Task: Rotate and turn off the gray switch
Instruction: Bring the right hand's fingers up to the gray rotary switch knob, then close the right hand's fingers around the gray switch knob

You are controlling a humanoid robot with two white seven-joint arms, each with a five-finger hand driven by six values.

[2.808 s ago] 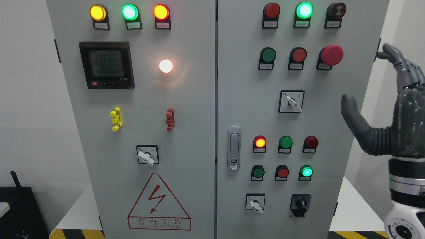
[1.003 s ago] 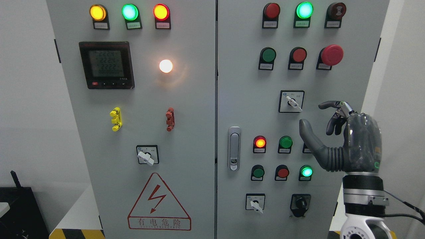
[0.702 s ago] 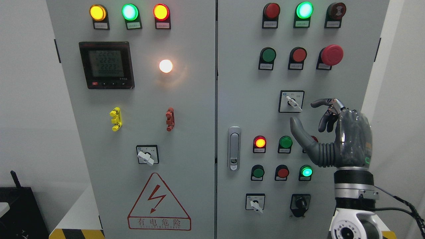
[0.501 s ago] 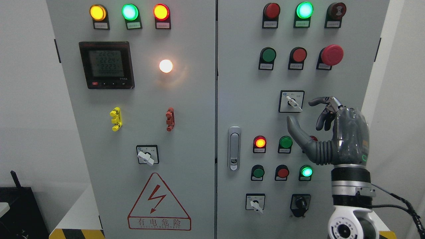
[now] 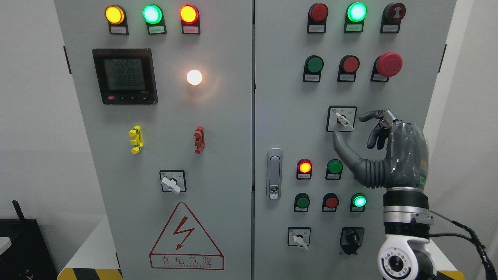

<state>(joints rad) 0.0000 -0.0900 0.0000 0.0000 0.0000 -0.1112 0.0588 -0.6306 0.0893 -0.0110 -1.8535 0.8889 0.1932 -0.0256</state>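
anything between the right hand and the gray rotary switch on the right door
Nothing visible. The right hand sits just right of and below the gray rotary switch, fingers spread, thumb tip at the switch plate's lower edge, index finger level with the knob. Only bare cabinet door lies between.

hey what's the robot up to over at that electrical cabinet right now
The right robot hand is raised in front of the cabinet's right door, beside the gray switch in the middle of that door. Its thumb sits just below the switch and its curled index finger just to the right, with the hand open and not yet gripping. The switch lever points down to the right. Several indicator lamps are lit, including the green lamp at the top. The left arm is not in view.
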